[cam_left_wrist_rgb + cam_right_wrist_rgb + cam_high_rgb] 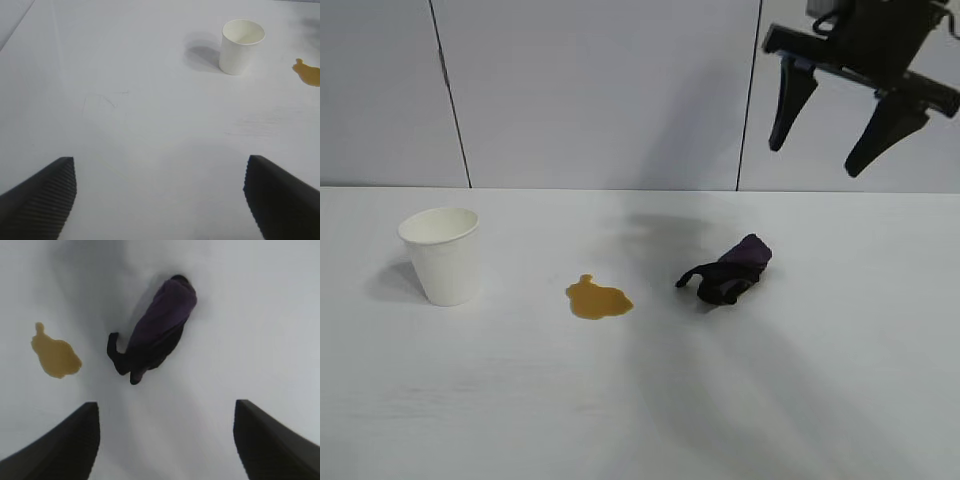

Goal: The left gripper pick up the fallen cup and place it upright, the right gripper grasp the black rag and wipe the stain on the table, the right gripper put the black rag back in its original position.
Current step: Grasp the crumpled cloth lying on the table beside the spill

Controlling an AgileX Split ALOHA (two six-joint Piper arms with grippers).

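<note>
Cup: plain white tapered paper cup (441, 255) stands upright, mouth up, on white flat surface (640, 420), well left of stain.
Stain: amber-brown liquid blotch (598, 299), uneven outline, betw. cup and rag, touching neither.
Rag: bunched black cloth w/ purple patch (728, 271) lies just right of stain.
Right gripper (840, 128): raised high above rag, fingers wide apart, holding nothing.
Left gripper (160, 192): seen in wrist view only, over bare surface, well apart from cup; fingers spread wide, empty.
</note>
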